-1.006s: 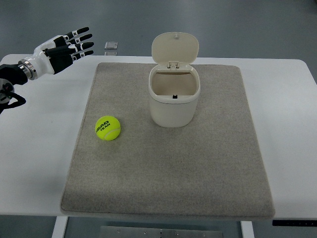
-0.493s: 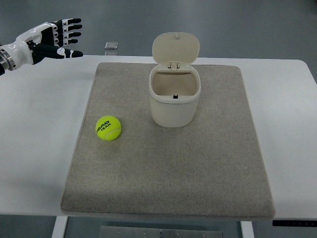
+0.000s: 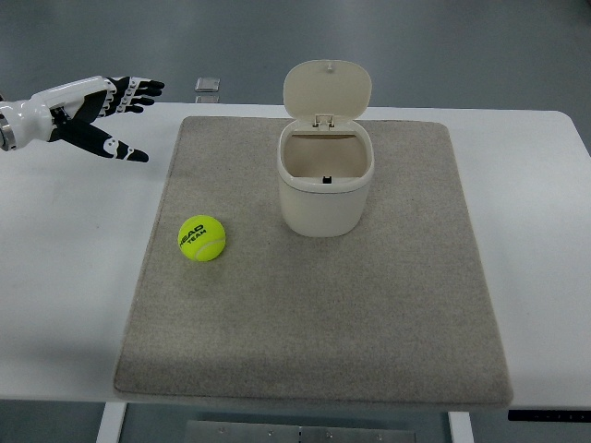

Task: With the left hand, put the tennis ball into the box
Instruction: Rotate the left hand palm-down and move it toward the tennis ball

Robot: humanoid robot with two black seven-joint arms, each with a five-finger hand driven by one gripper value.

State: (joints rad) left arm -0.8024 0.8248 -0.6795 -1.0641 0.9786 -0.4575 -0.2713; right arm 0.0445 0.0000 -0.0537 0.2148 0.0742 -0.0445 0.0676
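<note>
The tennis ball (image 3: 201,238) reads "HEAD TEAM" in black.

- tennis ball (image 3: 201,238): yellow-green, dark lettering
- box (image 3: 326,183): cream, lid same
- mat (image 3: 314,305) under box: speckled grey-beige
- table (image 3: 65,277): white
- left hand (image 3: 92,113): white shell, black fingers

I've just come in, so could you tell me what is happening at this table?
The robot's left hand is over the white table, fingers spread and holding nothing, off the far left corner of the grey mat. The tennis ball lies untouched on the mat, left of the cream box, whose lid stands open. The right arm is out of view.
</note>
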